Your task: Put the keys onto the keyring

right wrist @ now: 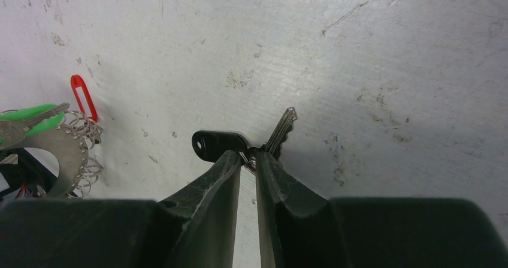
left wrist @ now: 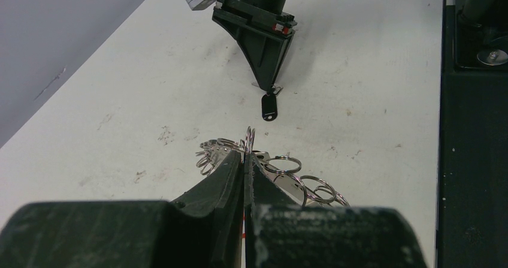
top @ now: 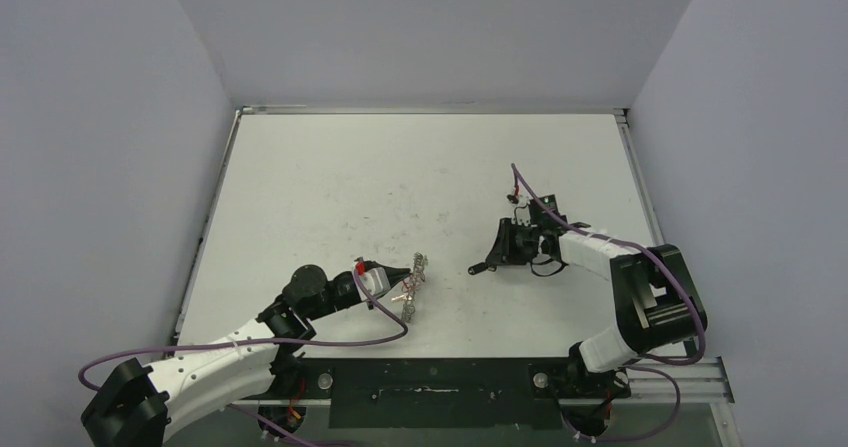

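The keyring (top: pixel 418 267), a flat grey metal plate edged with small wire rings, stands on edge in my left gripper (top: pixel 408 285), which is shut on it. In the left wrist view the left gripper (left wrist: pixel 245 155) pinches its rim, and the rings (left wrist: pixel 284 165) fan out on both sides. One of the keys (right wrist: pixel 217 144), with a black head and a silver blade (right wrist: pixel 283 131), lies on the table. My right gripper (right wrist: pixel 250 159) is part open around it where head meets blade. The keyring's green-headed key (right wrist: pixel 27 113) shows at far left. The right gripper (top: pixel 480 267) is just right of the keyring.
A red tag (right wrist: pixel 82 97) hangs by the keyring (right wrist: pixel 57 148). Purple cables (top: pixel 330 343) loop from both arms. A black mounting strip (top: pixel 430 382) runs along the near table edge. Grey walls close in the left, right and far sides.
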Controlling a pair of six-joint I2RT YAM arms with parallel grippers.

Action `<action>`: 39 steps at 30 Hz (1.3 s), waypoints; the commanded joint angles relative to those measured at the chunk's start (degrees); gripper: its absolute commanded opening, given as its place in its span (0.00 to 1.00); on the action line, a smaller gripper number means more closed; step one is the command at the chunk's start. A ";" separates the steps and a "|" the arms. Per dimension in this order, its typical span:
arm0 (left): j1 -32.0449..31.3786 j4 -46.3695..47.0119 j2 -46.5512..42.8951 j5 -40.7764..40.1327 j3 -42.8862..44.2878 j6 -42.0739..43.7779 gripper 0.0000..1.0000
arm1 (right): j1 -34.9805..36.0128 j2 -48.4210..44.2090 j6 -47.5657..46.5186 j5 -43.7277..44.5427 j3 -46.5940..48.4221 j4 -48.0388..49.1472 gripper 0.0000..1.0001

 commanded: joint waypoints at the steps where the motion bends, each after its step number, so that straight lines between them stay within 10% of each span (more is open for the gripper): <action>1: -0.31 3.35 -0.54 -0.42 2.07 -0.18 0.00 | 0.45 -3.26 0.80 -2.48 -0.96 0.56 0.17; 15: -0.33 3.19 -0.61 -0.71 2.16 -0.14 0.00 | 1.50 -1.59 -0.56 1.53 -0.45 -0.34 0.27; 25: -0.28 3.10 -0.36 -0.76 2.29 -0.13 0.00 | 2.88 -3.68 -1.69 4.27 0.60 -2.38 0.01; 39: -0.46 -0.26 -0.68 -2.77 3.98 -0.63 0.00 | 7.40 -15.72 -6.79 4.18 11.18 -14.11 0.00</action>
